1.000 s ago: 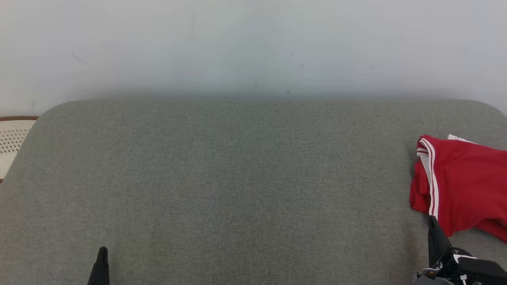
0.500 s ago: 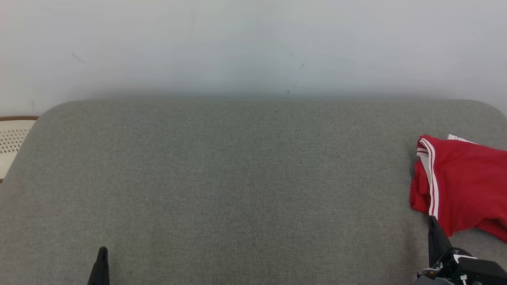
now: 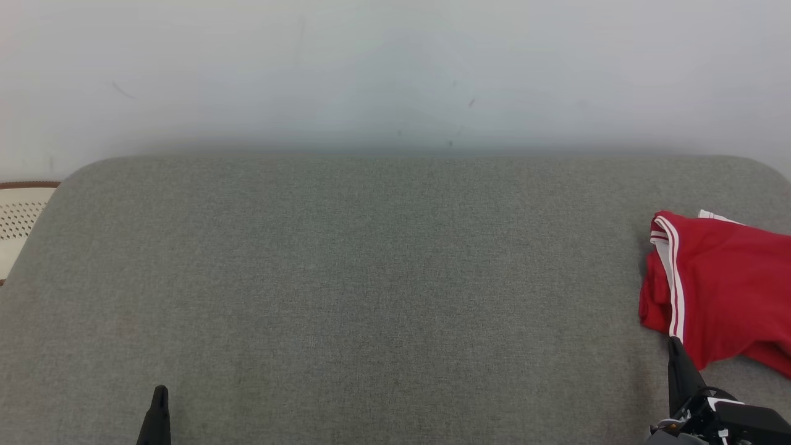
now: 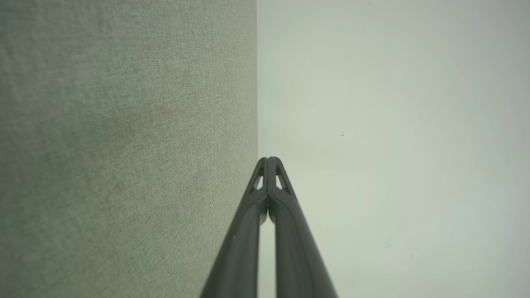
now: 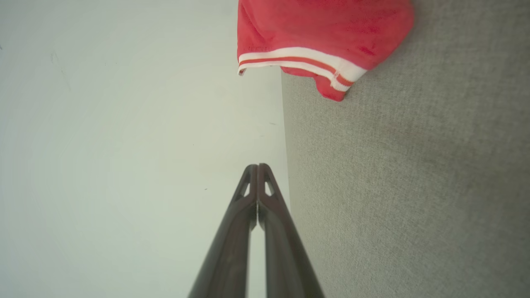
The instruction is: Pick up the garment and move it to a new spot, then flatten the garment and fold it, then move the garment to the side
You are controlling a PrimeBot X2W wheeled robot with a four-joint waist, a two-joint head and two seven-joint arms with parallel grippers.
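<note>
Grey fabric cushion [image 3: 371,278] spreads wide; the red garment [image 3: 723,290] lies bunched at its right edge, just ahead of the right gripper [image 3: 673,343], which is closed tight on nothing. The left gripper [image 3: 160,393], likewise closed and empty, sits well apart

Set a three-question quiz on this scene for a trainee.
1. True or false: the red garment lies at the right end of the grey padded surface.
2. Pick one. The right gripper is: A) shut and empty, B) shut on the garment, C) wide open.
3. Fill in: the garment's striped trim is ___ with a thin red line along it.
Key: 1 true; 2 A; 3 white.
</note>
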